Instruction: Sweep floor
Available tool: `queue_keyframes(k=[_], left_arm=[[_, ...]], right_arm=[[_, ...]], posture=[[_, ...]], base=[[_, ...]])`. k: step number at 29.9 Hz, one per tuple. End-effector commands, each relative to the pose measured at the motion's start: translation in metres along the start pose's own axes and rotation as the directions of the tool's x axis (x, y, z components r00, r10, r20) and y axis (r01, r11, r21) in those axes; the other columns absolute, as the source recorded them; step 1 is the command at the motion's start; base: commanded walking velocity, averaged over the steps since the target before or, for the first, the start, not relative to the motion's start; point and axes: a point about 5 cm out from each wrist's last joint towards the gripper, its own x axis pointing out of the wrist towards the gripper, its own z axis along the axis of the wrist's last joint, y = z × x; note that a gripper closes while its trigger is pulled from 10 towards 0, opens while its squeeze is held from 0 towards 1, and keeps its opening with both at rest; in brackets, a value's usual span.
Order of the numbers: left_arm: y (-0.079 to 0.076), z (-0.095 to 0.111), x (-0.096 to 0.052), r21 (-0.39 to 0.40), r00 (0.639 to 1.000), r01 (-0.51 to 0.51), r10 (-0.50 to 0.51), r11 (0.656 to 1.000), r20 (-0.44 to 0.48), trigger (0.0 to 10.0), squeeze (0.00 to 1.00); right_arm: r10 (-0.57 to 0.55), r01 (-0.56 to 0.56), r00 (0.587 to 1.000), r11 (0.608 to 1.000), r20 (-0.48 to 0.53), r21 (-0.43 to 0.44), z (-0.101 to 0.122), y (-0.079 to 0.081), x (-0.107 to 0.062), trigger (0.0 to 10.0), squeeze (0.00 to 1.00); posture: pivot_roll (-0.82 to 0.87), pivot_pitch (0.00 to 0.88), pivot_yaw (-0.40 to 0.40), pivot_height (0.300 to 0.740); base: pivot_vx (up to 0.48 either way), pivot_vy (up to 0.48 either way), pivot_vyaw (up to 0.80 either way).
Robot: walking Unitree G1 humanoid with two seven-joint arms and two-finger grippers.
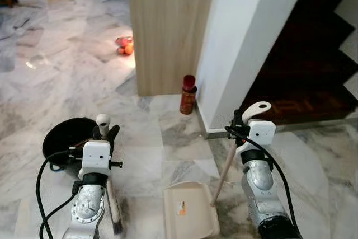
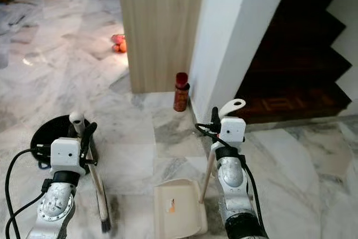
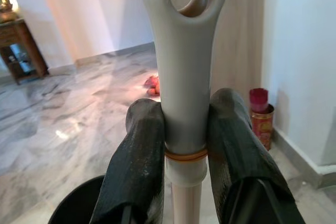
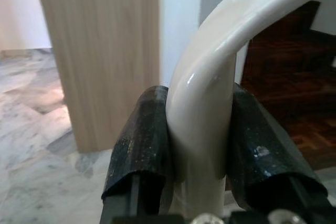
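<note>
Here the marble floor (image 1: pixel 67 76) spreads out toward twelve o'clock, with a wooden panel (image 1: pixel 168 26) and a white pillar (image 1: pixel 240 43) ahead and a dark staircase (image 1: pixel 313 60) at two o'clock. A black round basin (image 1: pixel 64 138) sits at nine o'clock. The dustpan (image 1: pixel 187 211) lies flat at six o'clock, its long handle (image 1: pixel 224 174) rising toward the right gripper (image 1: pixel 243 122), whose fingers (image 4: pixel 142 140) are clamped tight on the curved top. The left gripper (image 1: pixel 105 132) is closed around the broom (image 1: pixel 112 194) just under its looped end; the bristles touch the floor at seven o'clock. I judge the broom head must sweep toward three o'clock, into the pan beside it. A red can (image 1: pixel 188 94) stands by the pillar; orange items (image 1: pixel 125 45) lie farther off.
</note>
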Motion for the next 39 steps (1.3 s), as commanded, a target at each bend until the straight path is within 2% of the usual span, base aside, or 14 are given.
queue_keyframes(k=[1, 22, 27, 39], left_arm=[[-0.0025, 0.0050, 0.0039, 0.012, 0.999, 0.016, -0.017, 1.000, 0.028, 10.0, 0.00], [-0.0028, 0.0028, 0.0063, 0.035, 1.000, 0.000, -0.001, 0.999, 0.011, 10.0, 0.00], [-0.0029, 0.0020, 0.0059, 0.034, 1.000, -0.005, 0.005, 0.999, 0.006, 10.0, 0.00], [-0.0007, 0.0021, 0.0062, 0.034, 1.000, -0.010, 0.010, 0.999, 0.006, 10.0, 0.00]], right_arm=[[-0.010, 0.011, 0.999, 1.000, 0.031, -0.003, 0.0043, -0.0018, 0.0020, 10.0, 0.00], [-0.006, 0.006, 0.999, 1.000, 0.036, -0.008, 0.0068, -0.0009, 0.0034, 10.0, 0.00], [-0.005, 0.005, 0.999, 1.000, 0.037, -0.010, 0.0070, -0.0009, 0.0036, 10.0, 0.00], [-0.008, 0.008, 0.999, 1.000, 0.036, -0.009, 0.0070, 0.0004, 0.0042, 10.0, 0.00]], posture=[[0.13, 0.039, -0.029, 0.740], [0.12, 0.057, -0.047, 0.740], [0.12, 0.061, -0.048, 0.740], [0.12, 0.070, -0.044, 0.740]], base=[[0.000, 0.000, -0.80], [0.000, 0.000, -0.80], [0.000, -0.292, -0.80], [0.000, 0.000, -0.80]])
